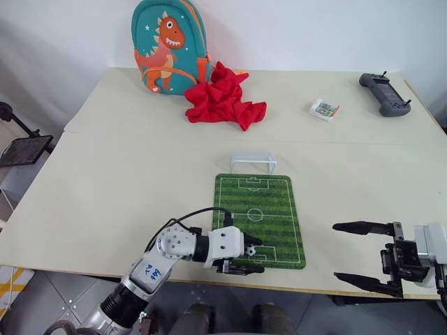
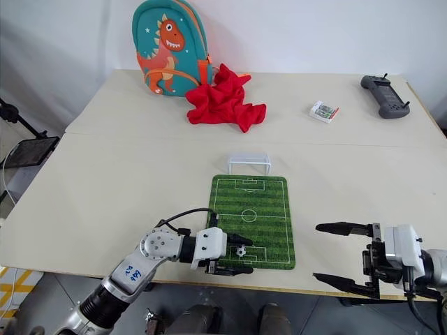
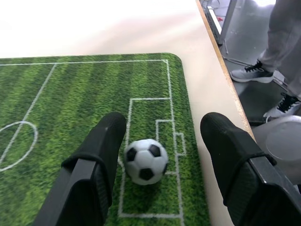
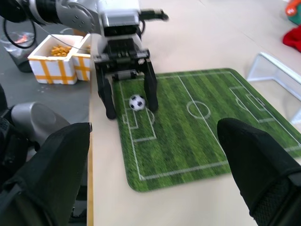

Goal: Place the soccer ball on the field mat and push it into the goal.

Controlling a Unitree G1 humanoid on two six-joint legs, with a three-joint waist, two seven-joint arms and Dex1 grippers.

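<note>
The soccer ball (image 1: pixel 249 249) lies on the field mat (image 1: pixel 269 202), in the penalty box at the mat's near end. My left gripper (image 1: pixel 258 255) is open around it, one finger (image 3: pixel 106 146) right beside the ball (image 3: pixel 146 161) and the other a clear gap away. The goal (image 1: pixel 253 160) stands upright on the table just past the mat's far end. My right gripper (image 1: pixel 336 251) hangs open and holds nothing near the table's front edge, to the right of the mat. The right wrist view looks across the mat (image 4: pixel 197 136) at the left gripper (image 4: pixel 130 111) and the ball (image 4: pixel 137 101).
At the back of the table stand a dinosaur backpack (image 1: pixel 167 45), a crumpled red cloth (image 1: pixel 225 98), a small packet (image 1: pixel 324 109) and a grey controller (image 1: pixel 384 93). A person's legs (image 3: pixel 282 37) stand on the floor beyond the table edge. A yellow-striped box (image 4: pixel 54 56) sits below.
</note>
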